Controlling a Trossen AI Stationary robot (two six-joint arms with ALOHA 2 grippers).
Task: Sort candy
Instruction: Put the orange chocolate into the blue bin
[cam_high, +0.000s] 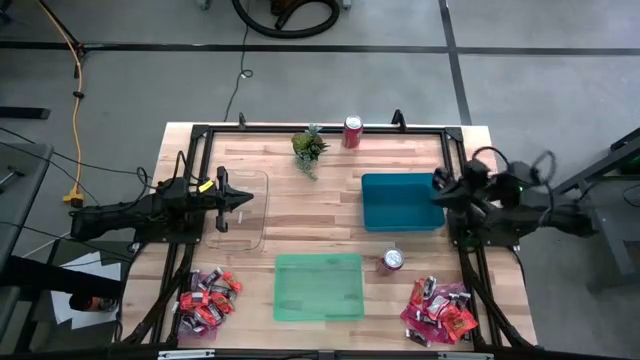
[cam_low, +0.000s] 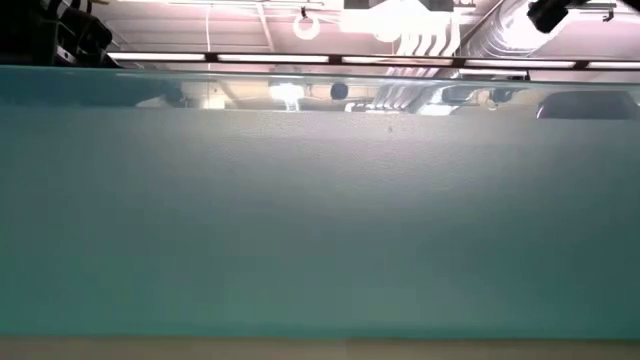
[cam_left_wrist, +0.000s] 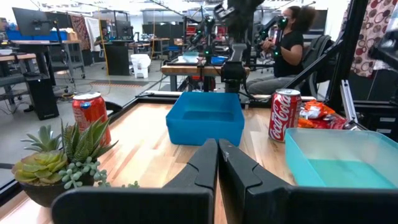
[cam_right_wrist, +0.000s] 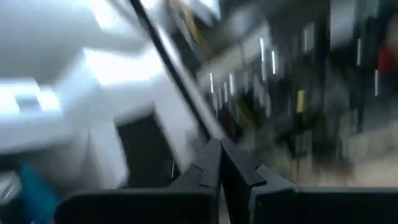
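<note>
The candy lies in two heaps near the table's near edge: one at the left (cam_high: 208, 300), one at the right (cam_high: 440, 312), which also shows in the left wrist view (cam_left_wrist: 318, 111). My left gripper (cam_high: 243, 200) is shut and empty over a clear tray (cam_high: 250, 228) at the table's left; its closed fingers show in its wrist view (cam_left_wrist: 217, 152). My right gripper (cam_high: 440, 196) is high above the right rim of the blue tray (cam_high: 402, 202); its fingers (cam_right_wrist: 217, 155) are shut and empty, and its wrist view is blurred.
A green tray (cam_high: 318, 287) lies at the near middle; its wall (cam_low: 320, 220) fills the low view. One red soda can (cam_high: 392, 261) stands beside it and another (cam_high: 352, 131) at the far edge, next to a small plant (cam_high: 310, 147). A person (cam_left_wrist: 289, 37) sits beyond the table.
</note>
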